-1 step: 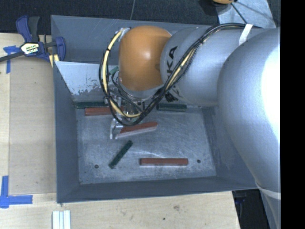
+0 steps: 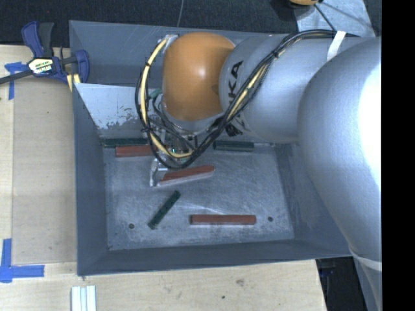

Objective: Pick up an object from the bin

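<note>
1. Nearest the camera, in front of the tilted brown stick [image 2: 191, 173], lie a flat brown stick [image 2: 222, 219] and a short dark green stick [image 2: 163, 210]. The brown one is well apart from it, but one end of the green one is close to it. The brown one seems at risk only if the load swings wide on the way up.

2. The tilted brown stick lies mid-floor in the bin [image 2: 89, 193] and looks like the thing to be picked. The gripper [image 2: 156, 175] sits at its left end, touching it or just above it. I cannot tell which, nor whether the claw is open or closed.
   - A grasp this far off the stick's middle could let the long free end droop, pivot and slip out.
   - The stick is thin and lies flat, so the claw may close over its top or scrape the floor.

3. Just behind the tilted stick's left end lies another brown stick [image 2: 133, 151]. Behind its right end, a dark green stick [image 2: 233, 146] rests near the back wall. A sideways correction could nudge the brown one or pinch it in as well.

4. Farthest back and above the tilted stick, the orange cover [image 2: 194, 73] and looped cables [image 2: 146, 109] hang close to the back wall. A tilted lift might brush them against it.
</note>
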You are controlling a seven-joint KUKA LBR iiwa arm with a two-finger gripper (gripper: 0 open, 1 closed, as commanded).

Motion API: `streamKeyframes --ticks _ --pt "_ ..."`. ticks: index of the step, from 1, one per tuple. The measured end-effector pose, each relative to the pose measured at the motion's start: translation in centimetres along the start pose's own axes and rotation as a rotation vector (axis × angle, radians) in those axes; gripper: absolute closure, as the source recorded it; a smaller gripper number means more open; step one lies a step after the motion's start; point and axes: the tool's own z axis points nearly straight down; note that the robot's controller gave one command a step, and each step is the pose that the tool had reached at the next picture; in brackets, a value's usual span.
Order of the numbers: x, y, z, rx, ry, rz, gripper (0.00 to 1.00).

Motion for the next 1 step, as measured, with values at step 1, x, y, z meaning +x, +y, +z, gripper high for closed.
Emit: streamKeyframes --ticks 1 --pt "3.63 -3.42 4.35 -0.002 -0.008 -0.033 0.00"
